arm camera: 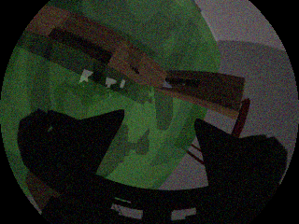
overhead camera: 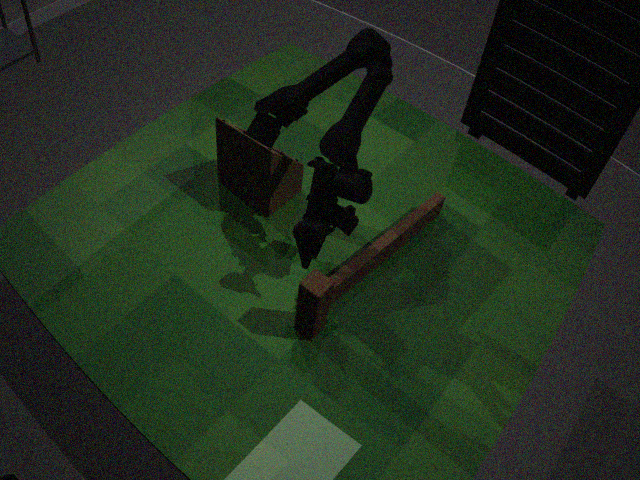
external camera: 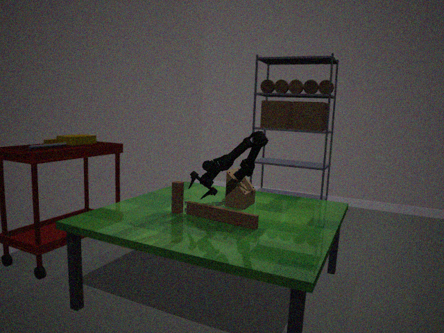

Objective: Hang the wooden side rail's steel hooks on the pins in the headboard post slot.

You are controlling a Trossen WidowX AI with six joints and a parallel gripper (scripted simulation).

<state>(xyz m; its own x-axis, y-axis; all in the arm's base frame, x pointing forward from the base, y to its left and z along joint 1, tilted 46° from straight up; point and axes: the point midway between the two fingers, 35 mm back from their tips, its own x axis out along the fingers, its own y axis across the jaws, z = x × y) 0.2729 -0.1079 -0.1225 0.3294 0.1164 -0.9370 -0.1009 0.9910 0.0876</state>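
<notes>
The wooden side rail [overhead camera: 385, 245] [external camera: 222, 215] [arm camera: 93, 33] stands on its long narrow edge on the table, one end close to the headboard post. The upright post [overhead camera: 310, 312] [external camera: 177, 197] [arm camera: 220, 93] stands on the table; a dark slot shows on it in the wrist view. In the exterior view a narrow gap shows between rail end and post. The hooks and pins are too small and dark to make out. My gripper [overhead camera: 328, 251] [external camera: 195, 193] [arm camera: 160, 118] is open and empty, above the table on the arm's side of the rail, near the post end, touching neither.
The arm's wooden mounting block [overhead camera: 242, 167] [external camera: 240, 198] stands on the green table [overhead camera: 155, 335] [external camera: 143, 232] behind the rail. A red cart [external camera: 71, 152] stands beyond the table at the left, and a metal shelf [external camera: 293, 164] behind it. A black slatted unit [overhead camera: 558, 77] stands off the table.
</notes>
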